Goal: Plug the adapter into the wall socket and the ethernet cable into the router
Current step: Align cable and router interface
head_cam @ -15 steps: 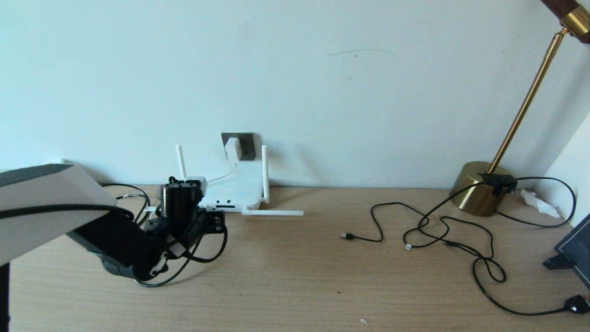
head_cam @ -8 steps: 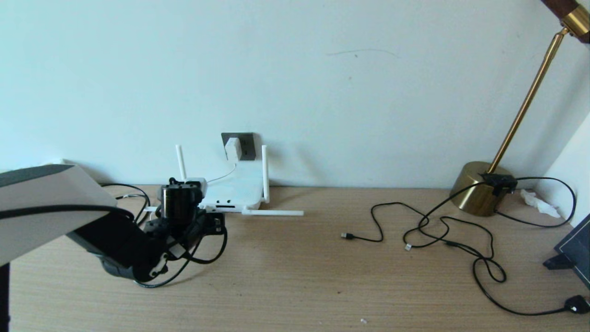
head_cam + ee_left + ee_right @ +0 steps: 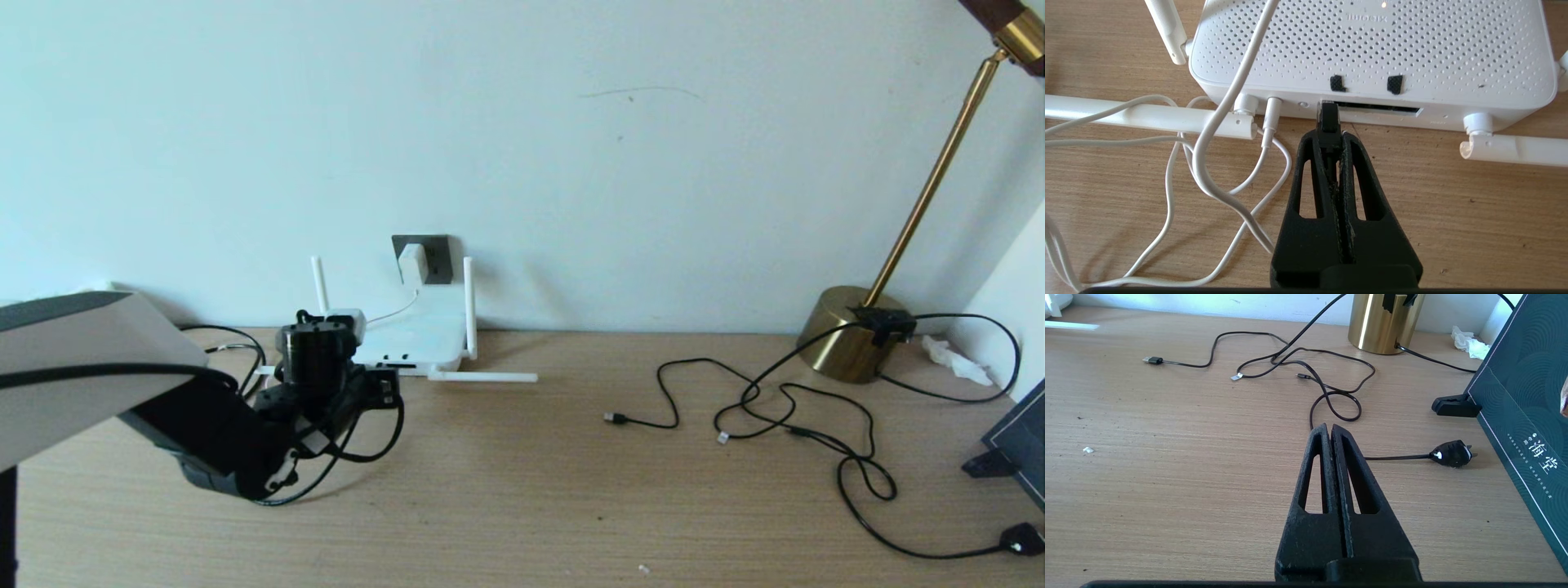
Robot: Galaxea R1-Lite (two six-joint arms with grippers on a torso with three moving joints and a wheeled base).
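Note:
The white router (image 3: 1372, 49) lies flat against the wall, its dark port strip (image 3: 1384, 108) facing my left gripper (image 3: 1329, 136). That gripper is shut on the ethernet cable's black boxy connector (image 3: 1328, 118), whose tip sits at the left end of the port strip. In the head view the left gripper (image 3: 382, 385) is just in front of the router (image 3: 420, 331), and the black cable (image 3: 390, 437) loops beneath it. The white adapter (image 3: 412, 261) sits in the dark grey wall socket (image 3: 437, 255), its thin white cord (image 3: 1220, 122) trailing past the router. My right gripper (image 3: 1330, 428) hovers shut and empty over the table.
The router's two front antennas (image 3: 1147, 116) (image 3: 1515, 147) lie level either side of my left gripper. On the right, thin black cords with a USB plug (image 3: 614, 418), a brass lamp base (image 3: 849, 331), a black mains plug (image 3: 1453, 454) and a dark box (image 3: 1527, 396).
My left gripper has edged slightly toward the router with the connector in it. Nothing else has moved.

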